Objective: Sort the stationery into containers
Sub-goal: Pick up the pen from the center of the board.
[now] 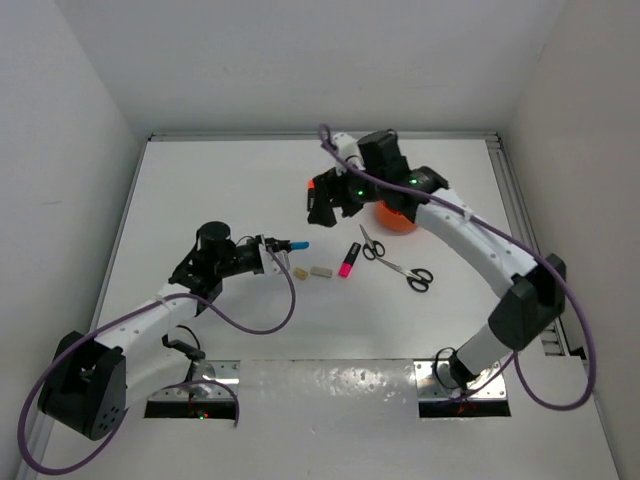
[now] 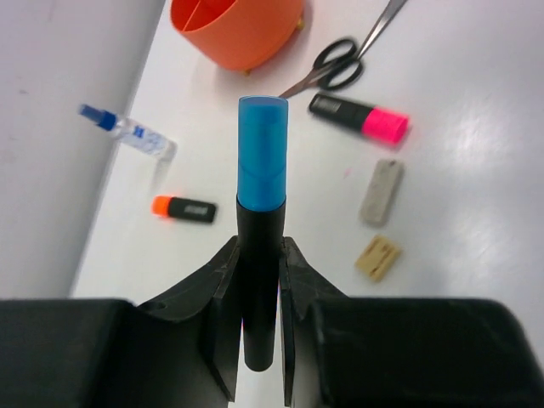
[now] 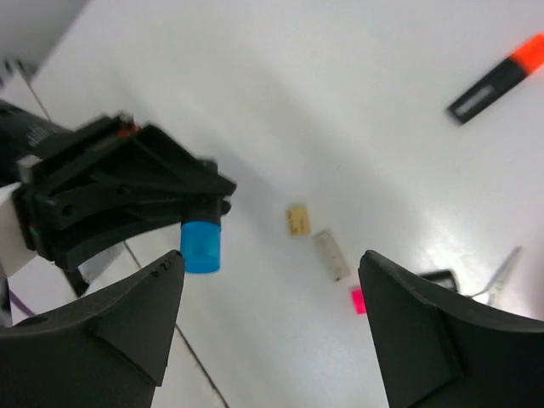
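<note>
From above, my left pincer (image 1: 276,245) is clamped on the black barrel of the blue-capped marker (image 1: 296,244), cap pointing right, over the middle-left of the table (image 1: 200,180). My right pincer (image 1: 330,207) hangs farther back, just left of the orange tub (image 1: 398,220), which my right arm mostly covers. In front of the two pincers lie the beige eraser (image 1: 299,273), the grey eraser (image 1: 320,269) beside it and the pink-capped marker (image 1: 349,258); to their right are the scissors (image 1: 371,245) and a second pair (image 1: 414,277). From my left wrist, both fingers (image 2: 223,280) press the barrel of the blue-capped marker (image 2: 262,170), and its cap juts out ahead toward the orange tub (image 2: 238,38) at the top edge. An orange-capped marker (image 2: 183,208) and a small bottle (image 2: 127,134) lie to the left. The pink-capped marker (image 2: 359,117), grey eraser (image 2: 381,192) and beige eraser (image 2: 377,257) lie to the right, and the scissors (image 2: 336,64) are close by the tub. From my right wrist, my right pincer (image 3: 272,262) stands wide apart and grips nothing. Between its fingers I see the left pincer (image 3: 119,195) with the blue cap (image 3: 201,245), both erasers on the table, and the orange-capped marker (image 3: 497,78) well apart at the top right.
</note>
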`<action>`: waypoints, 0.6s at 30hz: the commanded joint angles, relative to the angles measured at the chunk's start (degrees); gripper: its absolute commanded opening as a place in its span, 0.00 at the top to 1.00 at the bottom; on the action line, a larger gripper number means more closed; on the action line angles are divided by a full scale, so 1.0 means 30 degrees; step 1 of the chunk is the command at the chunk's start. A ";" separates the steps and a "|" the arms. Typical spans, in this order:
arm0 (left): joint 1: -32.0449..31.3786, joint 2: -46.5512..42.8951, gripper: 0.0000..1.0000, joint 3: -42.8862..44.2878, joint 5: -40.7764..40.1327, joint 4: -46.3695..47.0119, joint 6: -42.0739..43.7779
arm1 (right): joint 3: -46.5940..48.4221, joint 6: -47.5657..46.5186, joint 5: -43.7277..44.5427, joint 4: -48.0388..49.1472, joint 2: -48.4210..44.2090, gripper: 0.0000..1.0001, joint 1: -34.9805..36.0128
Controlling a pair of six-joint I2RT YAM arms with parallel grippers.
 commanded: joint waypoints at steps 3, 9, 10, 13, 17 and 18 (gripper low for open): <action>0.0146 -0.0163 1.00 0.0211 0.2108 0.2659 -0.7522 | -0.1485 0.1570 -0.0482 0.3988 -0.3520 0.18 -0.0877; 0.0937 0.0658 1.00 0.0211 0.0210 0.8838 -1.7919 | -0.4999 0.3768 0.1416 0.8616 -0.5952 0.36 -0.0529; 0.0967 0.0775 1.00 0.0211 -0.0260 1.0064 -1.9411 | -0.5264 0.3683 0.1915 0.9288 -0.6043 0.41 -0.0120; 0.0967 0.0864 1.00 0.0211 -0.0675 1.2005 -2.2292 | -0.5502 0.2834 0.1600 0.9588 -0.5840 0.53 0.0557; 0.0850 0.0630 1.00 0.0386 -0.0879 1.2742 -2.3525 | -0.4595 0.2452 -0.0272 0.9528 -0.4991 0.41 0.0792; 0.0850 0.0630 1.00 0.0445 -0.0909 1.2713 -2.3527 | -0.4506 0.2509 -0.0393 0.9588 -0.4873 0.34 0.0850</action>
